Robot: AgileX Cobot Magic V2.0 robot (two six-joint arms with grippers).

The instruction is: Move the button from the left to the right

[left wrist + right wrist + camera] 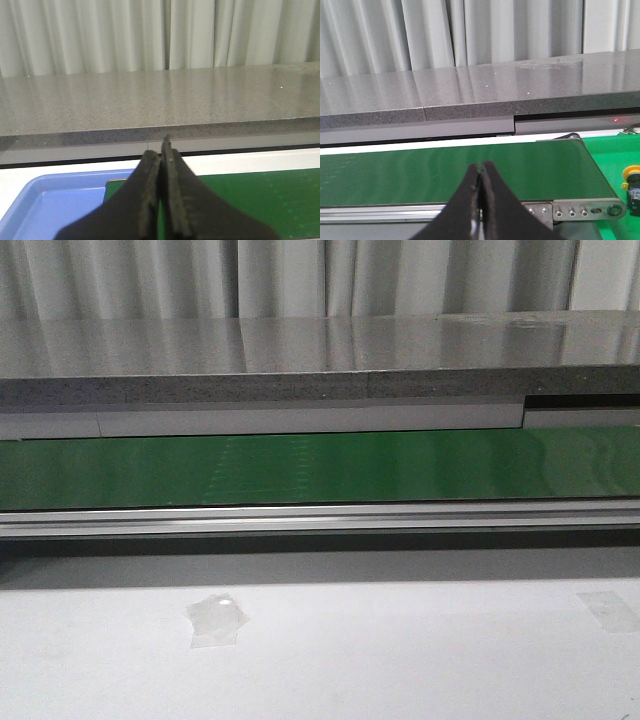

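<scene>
Front view: a green conveyor belt (pixel 320 468) runs across behind an aluminium rail (pixel 320 518), with a grey stone ledge (pixel 300 365) and curtains beyond it. In front lies the white worktop (pixel 400 660), bearing a scrap of clear tape (pixel 216 620) near its left part and another scrap at its right edge. Neither arm shows here, and no button shows on the belt or the worktop.

Left wrist view: the left tool (pixel 163 165) has its dark fingers pressed together with nothing between them. It hangs above the belt's left end, where a blue tray (pixel 45 205) lies just beside the belt. The visible part of the tray holds no button.

Right wrist view: the right tool (pixel 481 177) is likewise pressed together and holds nothing, above the belt near its right end. At the right edge of this view, beyond the belt's end roller, sits the button (pixel 632 182), partly cut off: a yellow round head on a dark body, resting on a green surface (pixel 610 160).

My judgement: no grasp is in hand. With the only visible button lying at the right side, this looks like either the very start or the finish. Any next move would need a tool to spread first.
</scene>
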